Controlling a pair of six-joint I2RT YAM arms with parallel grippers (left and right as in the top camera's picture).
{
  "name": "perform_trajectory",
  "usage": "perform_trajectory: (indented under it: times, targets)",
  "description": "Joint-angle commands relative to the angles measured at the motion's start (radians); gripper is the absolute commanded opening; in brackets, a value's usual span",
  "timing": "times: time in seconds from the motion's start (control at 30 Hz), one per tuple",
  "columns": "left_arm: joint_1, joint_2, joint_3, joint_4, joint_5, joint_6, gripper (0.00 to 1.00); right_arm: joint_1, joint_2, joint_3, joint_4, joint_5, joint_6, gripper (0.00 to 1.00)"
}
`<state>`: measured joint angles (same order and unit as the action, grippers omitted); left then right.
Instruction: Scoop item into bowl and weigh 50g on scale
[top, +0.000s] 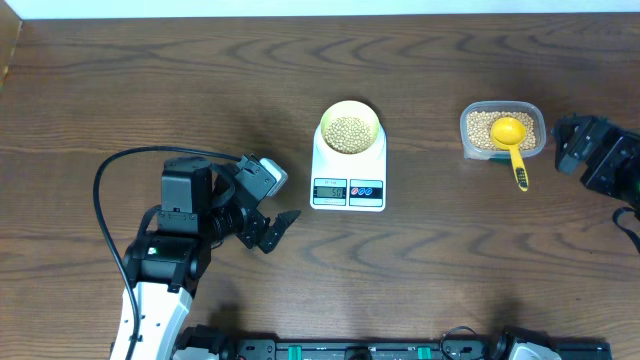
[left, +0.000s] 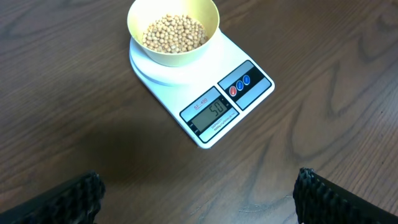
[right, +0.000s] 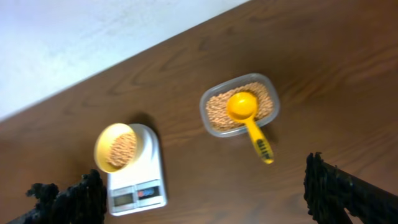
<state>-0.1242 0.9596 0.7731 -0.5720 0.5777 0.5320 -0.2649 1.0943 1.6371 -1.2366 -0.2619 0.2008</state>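
Now, both empty and wide open, left tool (top: 272, 228) or right tool (top: 563, 146) could bump the white rectangular digital scale (left: 186, 93), tipping tan round beans (left: 174, 32) from its pale yellow bowl (left: 177, 58).

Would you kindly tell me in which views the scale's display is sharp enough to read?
Left wrist: scale sharp and evenly lit, display legible. Overhead: in focus, but the display is small but readable. Right wrist: whole picture soft, display unreadable.
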Motion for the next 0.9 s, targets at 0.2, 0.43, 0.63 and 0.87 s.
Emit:
perform_trajectory:
  times: [0.2,0.43,0.63,0.87]
  targets:
    - [0.006,0.002,0.01,0.002,0.013,0.006,0.99,0.05,-0.073,-0.201,0.247,0.071,-0.243,0.99]
    - [0.006,0.002,0.01,0.002,0.013,0.006,0.99,0.114,-0.332,-0.645,0.661,0.114,-0.243,0.99]
    - [0.006,0.002,0.01,0.002,0.014,0.006,0.99,0.14,-0.566,-0.983,0.941,0.114,-0.244,0.99]
    - [0.006,0.002,0.01,0.002,0.013,0.006,0.99,0.201,-0.793,-1.267,1.125,0.128,-0.36,0.99]
